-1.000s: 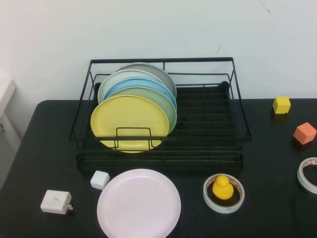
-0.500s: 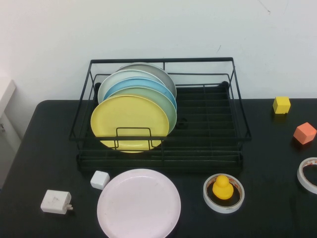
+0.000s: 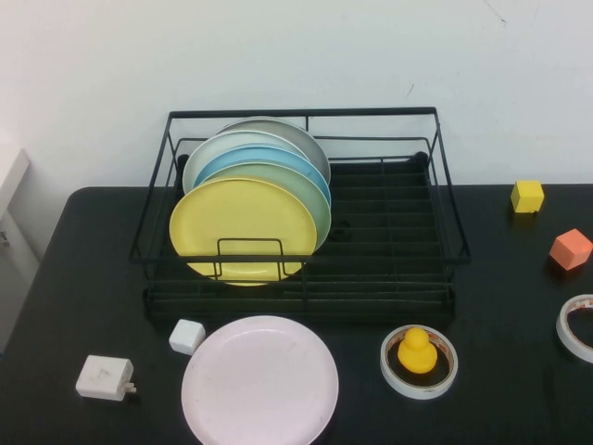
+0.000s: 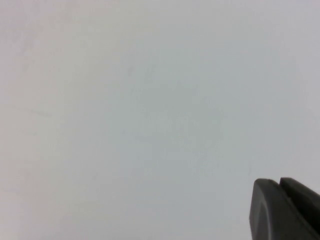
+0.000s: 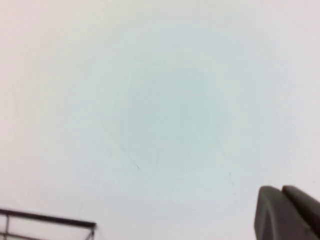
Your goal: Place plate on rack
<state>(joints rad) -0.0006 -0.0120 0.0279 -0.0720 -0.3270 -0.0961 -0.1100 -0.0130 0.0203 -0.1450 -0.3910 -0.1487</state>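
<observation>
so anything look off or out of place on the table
Nothing damaged or spilled. A yellow rubber duck sits inside a tape roll, which is odd. The pink plate lies flat before the rack. Neither gripper is near.

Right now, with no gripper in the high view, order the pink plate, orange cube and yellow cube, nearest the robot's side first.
1. Pink plate, front, centre-left.
2. Orange cube, right side, midway.
3. Yellow cube, right side, farther back.
Left gripper and right gripper appear only at their own wrist views' edges, facing the wall.
</observation>
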